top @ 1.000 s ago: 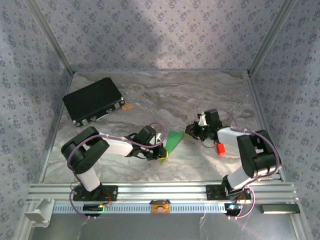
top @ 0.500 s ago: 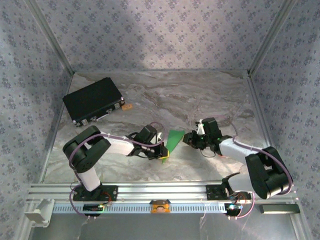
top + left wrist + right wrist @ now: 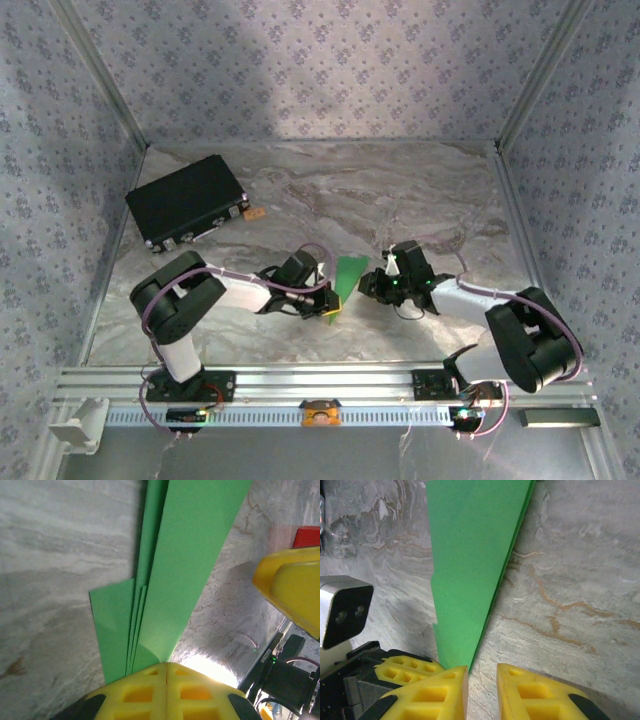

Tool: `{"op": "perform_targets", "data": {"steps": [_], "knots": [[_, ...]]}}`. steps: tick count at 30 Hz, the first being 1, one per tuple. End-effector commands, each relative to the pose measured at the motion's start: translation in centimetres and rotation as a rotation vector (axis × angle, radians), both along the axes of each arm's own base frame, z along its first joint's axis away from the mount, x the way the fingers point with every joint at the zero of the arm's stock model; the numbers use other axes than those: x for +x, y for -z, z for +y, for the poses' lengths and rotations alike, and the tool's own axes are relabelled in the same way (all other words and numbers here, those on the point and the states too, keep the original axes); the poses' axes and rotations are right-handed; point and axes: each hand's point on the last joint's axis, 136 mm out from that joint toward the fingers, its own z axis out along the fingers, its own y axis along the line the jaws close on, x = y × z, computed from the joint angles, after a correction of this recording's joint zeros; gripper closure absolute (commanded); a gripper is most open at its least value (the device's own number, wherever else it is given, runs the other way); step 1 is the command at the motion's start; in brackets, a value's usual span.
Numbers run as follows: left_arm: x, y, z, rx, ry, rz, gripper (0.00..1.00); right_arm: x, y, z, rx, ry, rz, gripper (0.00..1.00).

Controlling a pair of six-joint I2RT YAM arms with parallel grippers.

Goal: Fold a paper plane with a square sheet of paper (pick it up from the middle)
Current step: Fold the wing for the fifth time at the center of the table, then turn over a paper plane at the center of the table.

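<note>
Blue-grey flowered wallpaper [image 3: 320,70] closes in the booth on three sides, with bare metal posts [image 3: 100,70] running up the corners, above a table [image 3: 400,190] finished in grey-and-tan marble pattern that shines under the light. At the rear left of the table lies a black rectangular case [image 3: 188,200], turned at an angle, with a small orange tag [image 3: 255,213] on the surface just beside its right end.

In front of the case the left arm reaches low across the marble toward the centre. The left gripper [image 3: 328,312] has its yellow fingers pressed together on the narrow end of the paper plane [image 3: 349,275]. From the left wrist the folded green layers [image 3: 185,570] fan out of the closed jaws and run away along the table, with a small red block [image 3: 309,536] at the far right edge of that view.

The plane sits mid-table, between the two grippers, its green flank slanting up.

To its right, the right gripper [image 3: 370,283] is just beside the dart. From the right wrist its fingers [image 3: 445,685] stand slightly apart with bare marble showing in the gap, the paper reaching the left finger but not clamped. The right arm bends back to its base on the ribbed aluminium rail [image 3: 330,385] along the near edge.
</note>
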Motion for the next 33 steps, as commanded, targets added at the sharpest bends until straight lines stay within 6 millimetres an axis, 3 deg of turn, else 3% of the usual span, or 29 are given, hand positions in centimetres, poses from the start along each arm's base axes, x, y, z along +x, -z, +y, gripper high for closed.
{"op": "perform_targets", "data": {"steps": [1,8,15,21,33], "knots": [[0.5,-1.4,-0.4,-0.014,-0.014,-0.046,0.94,0.9,-0.4,0.6,0.0,0.007,-0.013,0.76],[1.6,-4.6,1.5,0.027,-0.017,-0.182,0.78,1.4,-0.3,1.5,-0.003,-0.009,-0.008,0.75],[2.9,-3.7,4.7,0.08,-0.049,-0.167,0.71,1.5,0.2,2.2,-0.011,-0.022,0.006,0.74],[3.4,-3.3,4.1,0.068,-0.001,-0.146,0.66,1.5,0.5,2.4,-0.015,-0.027,0.015,0.73],[3.4,-1.7,2.5,0.064,0.067,-0.089,0.66,1.2,0.8,2.7,-0.007,-0.042,0.028,0.74]]}}
